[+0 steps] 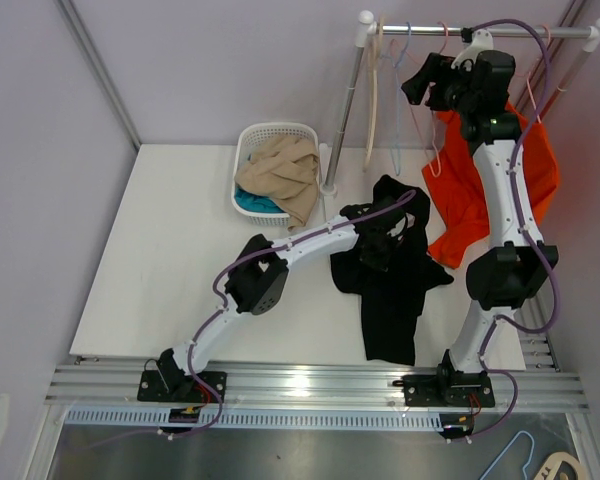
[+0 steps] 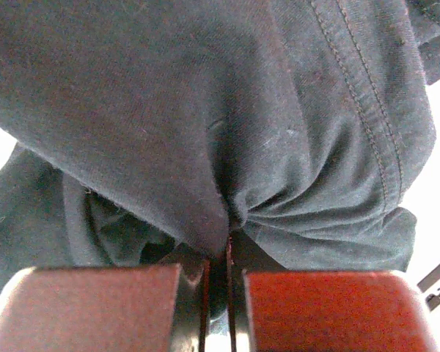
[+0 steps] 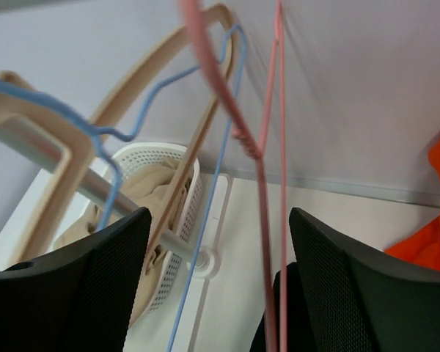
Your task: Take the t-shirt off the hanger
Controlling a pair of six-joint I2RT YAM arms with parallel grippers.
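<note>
Left gripper of mine is clamped tight on a bunched fold of the black t-shirt. The two red fingers are pressed together and the cloth puckers into the seam between them, a stitched hem running off to the right in the left wrist view.

From above, the t-shirt lies off any hanger, sprawled on the white table between my two arms and right of centre. One end trails toward the near edge and the other is gathered under that gripper.

Farther back on the left, a white basket stands on the table just beside the foot of the rack's pole. It holds a tan cloth heaped over a teal cloth.

At the far side, my right gripper is raised to the rail, jaws spread wide and holding nothing. A bare pink hanger hangs in the gap between its black fingers in the right wrist view. Whether the wire touches either finger I cannot tell. Left of it hang a blue hanger and a beige hanger, both bare as well.

An orange garment hangs below the right end of the rail, partly behind my right arm. Its lower edge comes down near the t-shirt. What carries it is hidden by the arm.
</note>
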